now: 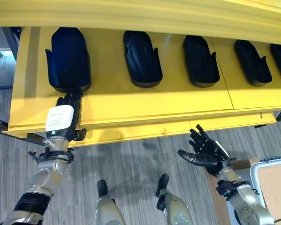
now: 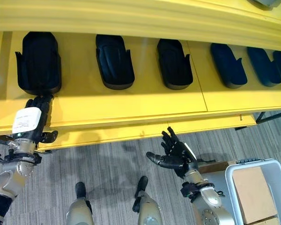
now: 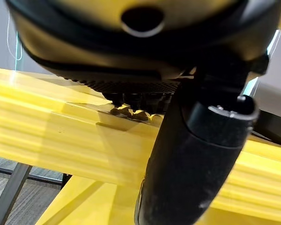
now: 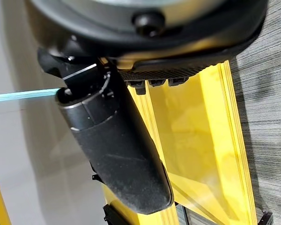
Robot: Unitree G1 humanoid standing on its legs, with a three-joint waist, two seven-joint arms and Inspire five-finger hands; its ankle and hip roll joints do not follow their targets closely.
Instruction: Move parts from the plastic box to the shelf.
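Left eye view: left robot hand [image 1: 65,117] against leftmost part [image 1: 68,58] on shelf [image 1: 187,101].

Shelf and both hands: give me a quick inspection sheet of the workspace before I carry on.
Surface: yellow shelf, its deck bare in front of the parts.
Job's things: black parts in a row on the shelf; the leftmost part sits at the shelf's left end, next part to its right, more beyond. Plastic box on the floor at lower right, cardboard inside.
Clutter: nothing seen.
Hands: left hand lies on the shelf's front edge, fingers straight, tips at the leftmost part's near end. Right hand open, over the floor below the shelf, holding nothing.
Cables: nothing seen.
Surroundings: grey carpet floor under the shelf.
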